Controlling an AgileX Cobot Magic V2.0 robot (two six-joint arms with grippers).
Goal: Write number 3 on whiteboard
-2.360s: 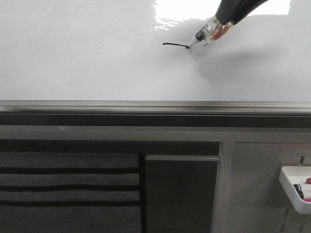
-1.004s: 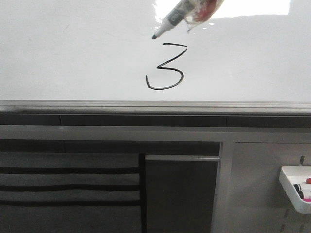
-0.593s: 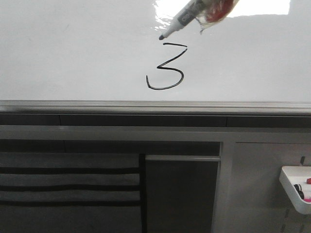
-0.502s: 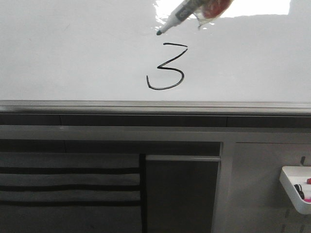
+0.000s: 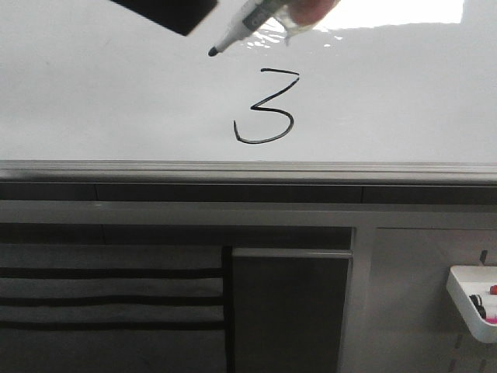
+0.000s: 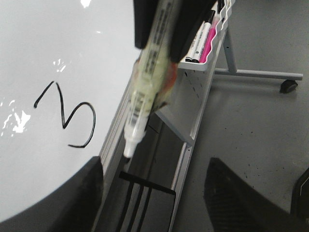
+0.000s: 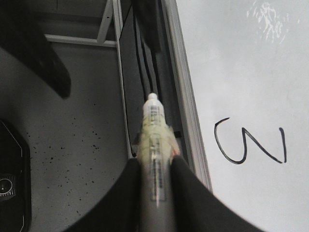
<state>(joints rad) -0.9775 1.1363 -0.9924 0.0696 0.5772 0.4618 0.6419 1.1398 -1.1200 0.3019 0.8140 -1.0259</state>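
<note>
The number 3 (image 5: 272,109) is drawn in thin black marker low on the whiteboard (image 5: 116,101). It also shows in the left wrist view (image 6: 72,113) and the right wrist view (image 7: 246,145). My right gripper (image 7: 155,162) is shut on a marker (image 5: 248,19). The marker's black tip hangs off the board, above and left of the digit. My left gripper (image 6: 154,203) is open and empty. One dark finger (image 5: 167,12) of it shows at the top of the front view, left of the marker.
A grey metal rail (image 5: 248,169) runs along the board's bottom edge, with a dark stand below. A small white tray (image 5: 474,303) holding markers hangs at the lower right; it also shows in the left wrist view (image 6: 207,38). Grey floor lies underneath.
The 3 was drawn, then the marker lifted off the board and moved left. A dark finger of the left gripper has come into the top left of the front view.
</note>
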